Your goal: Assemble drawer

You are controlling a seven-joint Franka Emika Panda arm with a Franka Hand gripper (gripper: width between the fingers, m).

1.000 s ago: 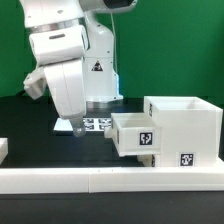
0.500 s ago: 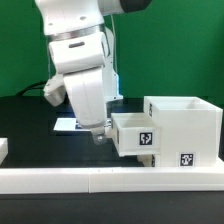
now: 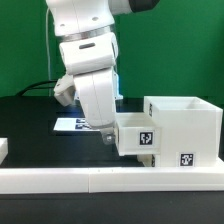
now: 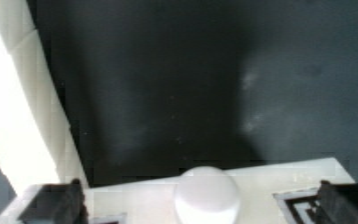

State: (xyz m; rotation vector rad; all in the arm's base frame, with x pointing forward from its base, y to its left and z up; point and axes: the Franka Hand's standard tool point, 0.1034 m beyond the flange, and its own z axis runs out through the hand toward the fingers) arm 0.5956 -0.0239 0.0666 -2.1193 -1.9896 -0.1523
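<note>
While the gripper (image 3: 108,133) is hanging just beside the drawer box (image 3: 138,135), which is sitting partly inside the drawer housing (image 3: 185,128), its fingers are standing apart and empty, and the box, judged light, rigid and smooth, is best pushed at its front face.

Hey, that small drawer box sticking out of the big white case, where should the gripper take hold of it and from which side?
Grip the small drawer box by its top front wall, coming from above. It sticks out of the big case toward the exterior view's left with its open top exposed, so a thin upright edge is free there. The gripper hangs at that end.
</note>
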